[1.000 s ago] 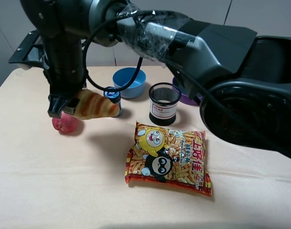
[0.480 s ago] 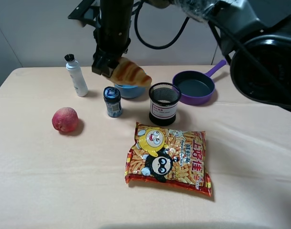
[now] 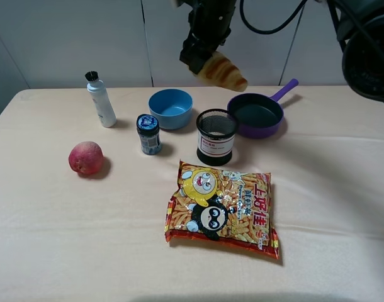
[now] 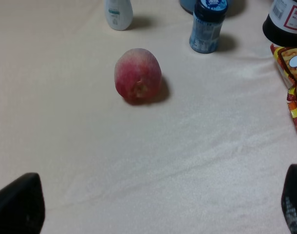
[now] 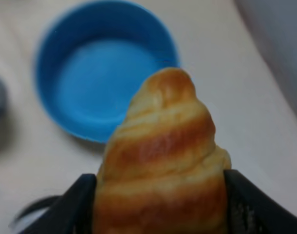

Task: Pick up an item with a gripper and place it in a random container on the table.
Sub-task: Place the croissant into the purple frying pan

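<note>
Right wrist view shows the right gripper (image 5: 160, 214) clamped on the wide part of the croissant (image 5: 160, 146), aloft between blue bowl (image 5: 104, 83) and purple pan (image 3: 258, 116); likely light, soft and crushable, it wants a gentle hold across the body.

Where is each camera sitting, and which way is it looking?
Exterior high: up high, looking down at the table; shows the right claw holding the croissant in the air.
Left wrist: on the left arm, looking along the table at the peach; the open left claw's tips show.
Right wrist: on the right arm, looking past the croissant at the blue bowl; right claw's fingers show.
Shared: exterior high and left wrist both see the peach.
</note>
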`<action>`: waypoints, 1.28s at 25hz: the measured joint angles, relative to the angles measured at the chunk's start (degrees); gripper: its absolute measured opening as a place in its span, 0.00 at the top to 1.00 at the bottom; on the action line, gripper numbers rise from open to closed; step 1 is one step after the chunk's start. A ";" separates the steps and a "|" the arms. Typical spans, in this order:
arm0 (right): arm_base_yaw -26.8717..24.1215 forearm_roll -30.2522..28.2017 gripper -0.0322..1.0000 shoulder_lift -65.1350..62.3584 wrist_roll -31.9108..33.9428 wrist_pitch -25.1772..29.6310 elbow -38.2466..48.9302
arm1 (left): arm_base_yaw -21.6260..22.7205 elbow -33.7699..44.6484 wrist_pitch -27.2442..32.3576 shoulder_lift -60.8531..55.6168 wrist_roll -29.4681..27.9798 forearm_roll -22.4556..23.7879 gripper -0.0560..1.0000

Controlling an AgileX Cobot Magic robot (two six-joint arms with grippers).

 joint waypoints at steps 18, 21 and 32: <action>-8.40 -0.42 0.58 -0.11 0.00 -0.01 3.22 | 0.00 0.00 0.00 0.00 0.00 0.00 0.01; -8.40 -0.42 0.58 -0.11 0.00 -0.01 4.70 | 0.00 0.00 0.00 0.00 0.00 0.00 0.01; -10.18 -0.60 0.58 0.78 0.00 -0.01 5.44 | 0.00 0.00 0.00 0.00 0.00 0.00 0.01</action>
